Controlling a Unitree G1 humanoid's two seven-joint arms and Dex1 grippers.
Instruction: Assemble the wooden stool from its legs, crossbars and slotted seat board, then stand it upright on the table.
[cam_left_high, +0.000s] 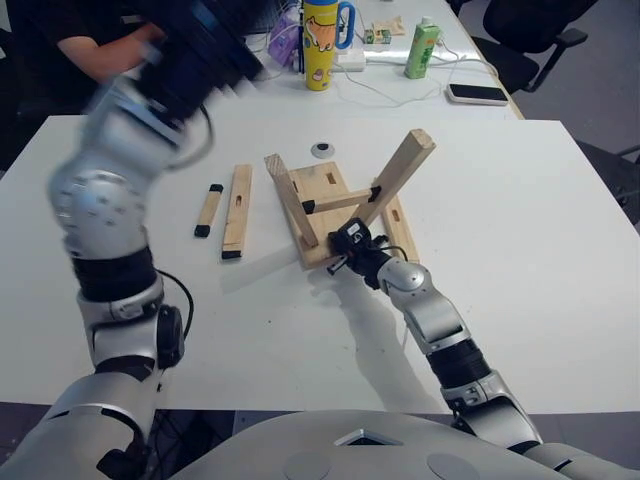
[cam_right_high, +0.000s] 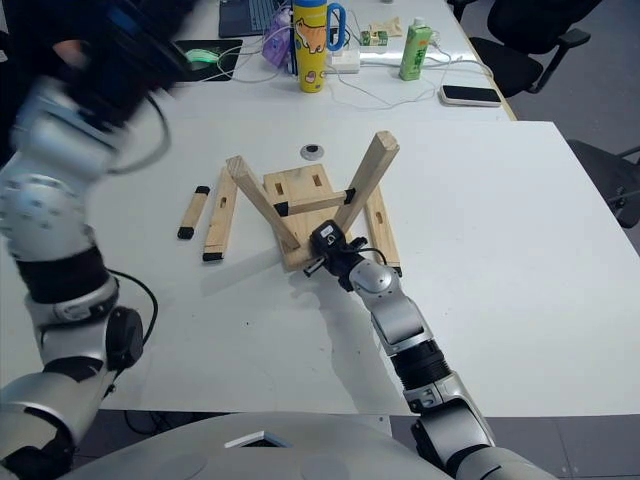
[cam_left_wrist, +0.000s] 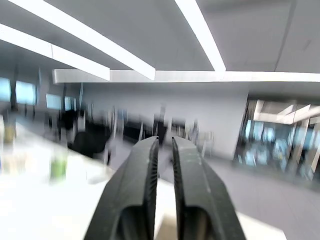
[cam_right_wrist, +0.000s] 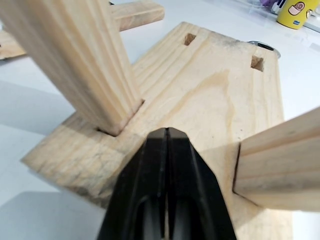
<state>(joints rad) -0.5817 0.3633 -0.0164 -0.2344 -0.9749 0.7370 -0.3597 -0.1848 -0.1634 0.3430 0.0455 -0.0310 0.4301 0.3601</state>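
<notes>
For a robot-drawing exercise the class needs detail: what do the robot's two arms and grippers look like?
The left arm and right arm are both rounded silver-grey shells joined by black bands. A thin black cable loops beside the left arm. The left gripper and right gripper each have two matte black, tapering fingers.

Seat board (cam_right_wrist: 225, 100): bare pale wood, grainy; table (cam_left_high: 520, 220) matt wht.

The raised left forearm (cam_left_high: 185, 55) is blurred, as is the room (cam_left_wrist: 225, 117) behind the left tool (cam_left_wrist: 165, 142).
</notes>
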